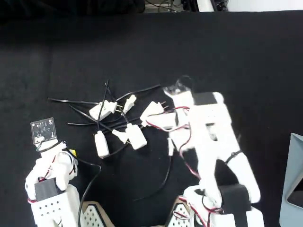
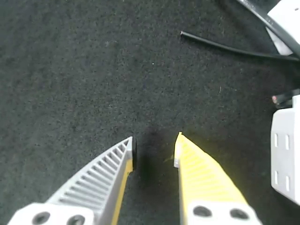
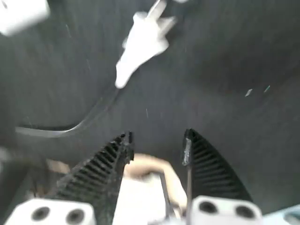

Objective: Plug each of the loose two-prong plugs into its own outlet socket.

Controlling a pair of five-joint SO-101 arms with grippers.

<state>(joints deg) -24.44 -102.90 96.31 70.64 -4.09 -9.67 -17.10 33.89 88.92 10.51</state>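
Several loose white two-prong plugs and outlet blocks lie tangled with black cables mid-table: a plug [image 1: 152,109], another plug [image 1: 129,102], an outlet block [image 1: 136,136] and a second block [image 1: 101,143]. My left gripper [image 2: 154,143] stands open just above bare cloth, its grey and yellow fingers apart. A white outlet socket [image 2: 287,159] with slots lies off to its side. My right gripper [image 3: 157,140] is open with nothing between its black fingers. A white plug [image 3: 140,42] lies ahead of it, prongs pointing away. The right arm [image 1: 208,127] stands right of the tangle.
The black cloth [image 1: 246,56] covers the whole table. The left arm [image 1: 52,175] is folded at the front left. A grey box edge [image 1: 293,189] stands at the front right. A black cable [image 1: 163,182] trails toward the front edge.
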